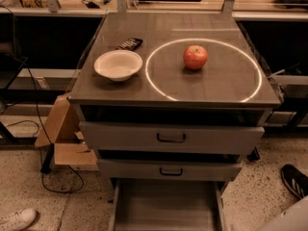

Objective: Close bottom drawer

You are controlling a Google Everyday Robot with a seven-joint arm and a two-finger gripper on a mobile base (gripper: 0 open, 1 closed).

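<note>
1. The bottom drawer (pixel 166 206) stood pulled out at the cabinet's foot, with its front cut off by the lower edge; only the flat grey tray showed.
2. The gripper lay outside the view, so whether it was open or closed I could not tell; a pale, smooth shape (pixel 291 219) in the corner was unidentifiable.
3. Above were two grey metal fronts: the middle drawer (pixel 202 170) and the top drawer (pixel 216 137); on top sat a round white bowl (pixel 118 65) and a red apple (pixel 195 57).

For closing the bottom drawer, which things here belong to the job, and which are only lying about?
Job: bottom drawer, standing open; the hand, not in view.
Lying about: apple, white bowl, cardboard box, black shoe, white shoe.
</note>
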